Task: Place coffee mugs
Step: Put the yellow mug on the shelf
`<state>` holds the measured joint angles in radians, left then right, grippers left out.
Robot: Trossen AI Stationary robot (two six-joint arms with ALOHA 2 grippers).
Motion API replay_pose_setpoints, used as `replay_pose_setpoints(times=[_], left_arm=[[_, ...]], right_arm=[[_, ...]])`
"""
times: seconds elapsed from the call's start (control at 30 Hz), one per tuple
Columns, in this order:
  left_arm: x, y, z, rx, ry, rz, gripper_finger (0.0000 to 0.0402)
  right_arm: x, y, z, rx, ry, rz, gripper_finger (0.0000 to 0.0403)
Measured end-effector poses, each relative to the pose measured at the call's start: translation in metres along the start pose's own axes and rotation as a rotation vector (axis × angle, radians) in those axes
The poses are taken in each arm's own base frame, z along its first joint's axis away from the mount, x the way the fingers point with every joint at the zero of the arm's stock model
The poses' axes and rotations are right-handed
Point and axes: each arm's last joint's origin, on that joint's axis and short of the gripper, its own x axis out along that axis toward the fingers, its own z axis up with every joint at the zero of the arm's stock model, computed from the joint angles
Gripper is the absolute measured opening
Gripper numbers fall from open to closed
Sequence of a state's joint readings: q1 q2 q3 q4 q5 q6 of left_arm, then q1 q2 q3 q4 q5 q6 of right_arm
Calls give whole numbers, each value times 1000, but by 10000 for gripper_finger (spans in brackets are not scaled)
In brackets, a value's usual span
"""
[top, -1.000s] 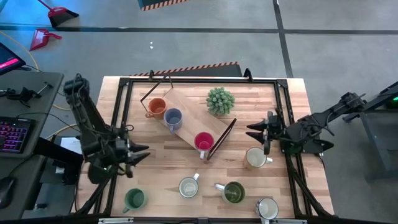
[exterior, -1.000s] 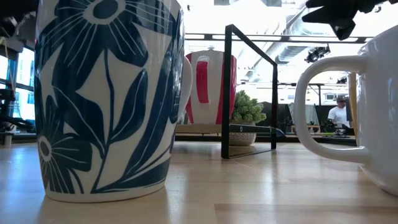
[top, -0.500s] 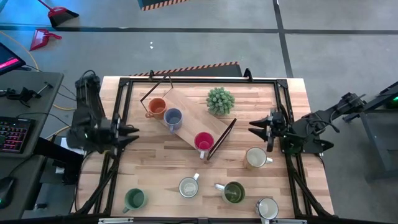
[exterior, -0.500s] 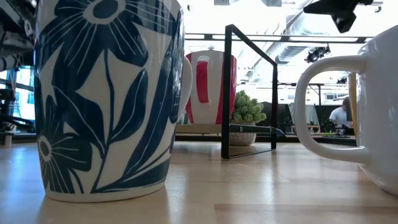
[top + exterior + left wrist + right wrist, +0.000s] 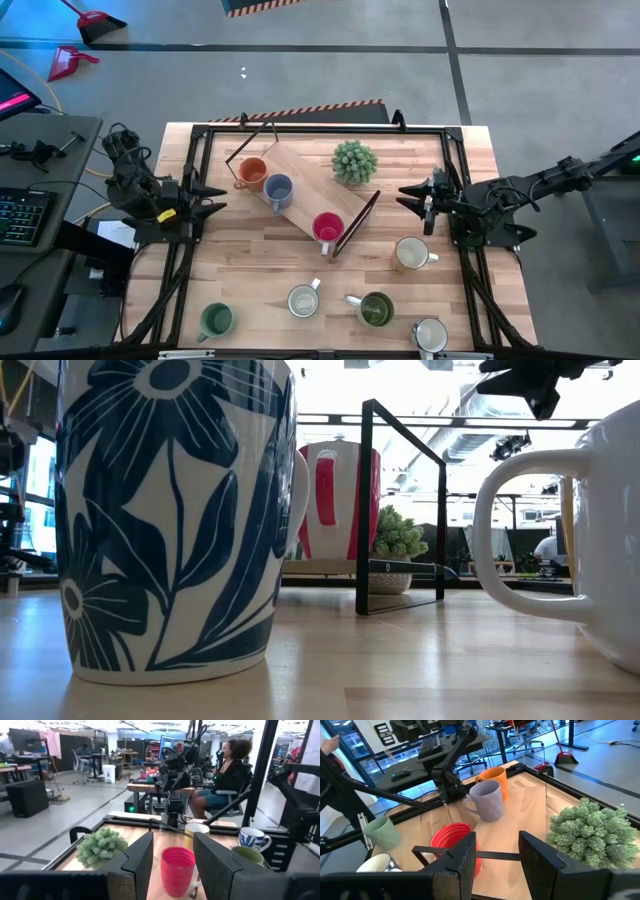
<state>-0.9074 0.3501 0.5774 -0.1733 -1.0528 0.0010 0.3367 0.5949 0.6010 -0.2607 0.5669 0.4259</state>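
Beyond the parted, empty right claw [image 5: 405, 196], cream mug [image 5: 409, 254] nearby, left claw [image 5: 217, 196] parted, empty

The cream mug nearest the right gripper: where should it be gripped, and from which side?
Probably by the rim, from above. The cream mug stands upright on the table, mouth open to the high view, its handle pointing toward the right edge. The right gripper, open, hovers just beyond it and could drop one finger inside the wall opposite the handle. The left gripper is rising at the left edge.

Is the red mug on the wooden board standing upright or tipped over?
Upright. In the high view the red mug shows its round open mouth facing up on the wooden board; the low view shows its vertical sides.
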Motion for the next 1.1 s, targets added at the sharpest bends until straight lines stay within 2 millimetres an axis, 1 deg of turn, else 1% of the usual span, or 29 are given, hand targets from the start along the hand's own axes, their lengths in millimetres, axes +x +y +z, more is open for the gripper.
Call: replay_pose_setpoints(times=[0.1, 0.2, 0.3, 0.43, 0.57, 0.67, 0.87, 1.1], left_arm=[[0, 8, 1, -4, -13, -30, 129], [3, 11, -5, 27, 28, 1, 129], [3, 17, -10, 2, 61, 9, 129], [8, 19, -17, 49, 119, 72, 129], [9, 26, -18, 97, 135, 138, 129], [11, 31, -25, 125, 196, 172, 129], [13, 38, -25, 142, 213, 149, 129], [14, 45, -24, 137, 222, 64, 129]], right_arm=[[2, -2, 1, 5, 2, -5, 128], [3, -4, 2, 12, 2, -10, 128], [3, -5, 2, 16, 0, -14, 128], [4, -6, 3, 29, -6, -18, 128], [4, -6, 4, 43, -8, -14, 128], [4, -6, 4, 47, -8, -13, 128], [4, -6, 4, 66, -3, -4, 128], [5, -4, 7, 86, -35, 11, 128]])
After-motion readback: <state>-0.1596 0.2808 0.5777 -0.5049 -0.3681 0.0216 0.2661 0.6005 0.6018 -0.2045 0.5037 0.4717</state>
